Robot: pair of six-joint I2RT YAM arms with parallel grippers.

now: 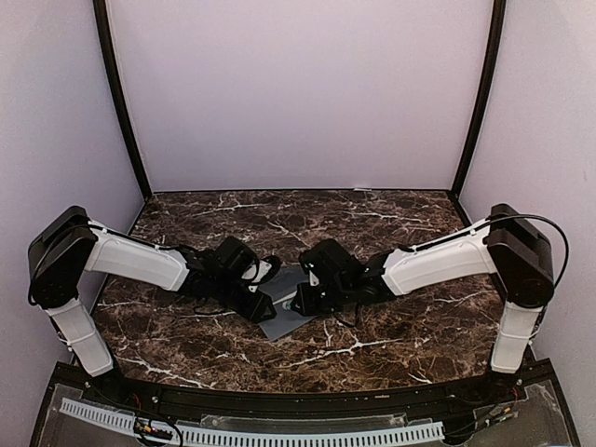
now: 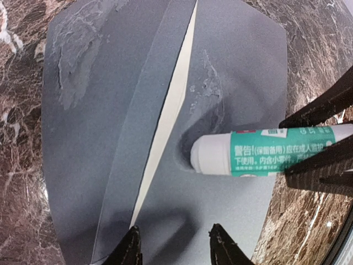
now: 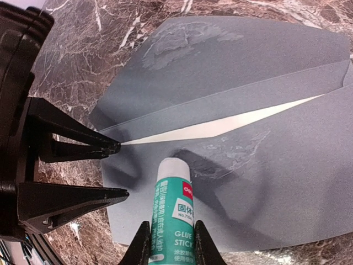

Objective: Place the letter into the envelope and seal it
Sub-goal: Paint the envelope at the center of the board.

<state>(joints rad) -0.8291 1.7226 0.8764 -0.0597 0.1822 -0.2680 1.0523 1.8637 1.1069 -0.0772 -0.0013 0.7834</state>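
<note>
The grey envelope (image 1: 284,323) lies flat on the marble table between both arms, its flap (image 3: 220,61) open. Glue smears show on the flap and on the body (image 2: 212,88). The cream letter (image 2: 171,110) is inside; only a thin sliver shows at the opening (image 3: 220,127). My right gripper (image 3: 171,226) is shut on a green-and-white glue stick (image 3: 174,210), whose white tip rests at or just above the envelope body (image 2: 259,153). My left gripper (image 2: 175,234) is open and empty, its fingertips (image 3: 113,146) down at the envelope's side edge by the end of the opening.
Dark brown marble tabletop (image 1: 391,214) surrounds the envelope. Plain lilac walls and two black corner posts enclose the back and sides. Both grippers (image 1: 264,303) (image 1: 303,300) sit close together over the envelope near the table's middle.
</note>
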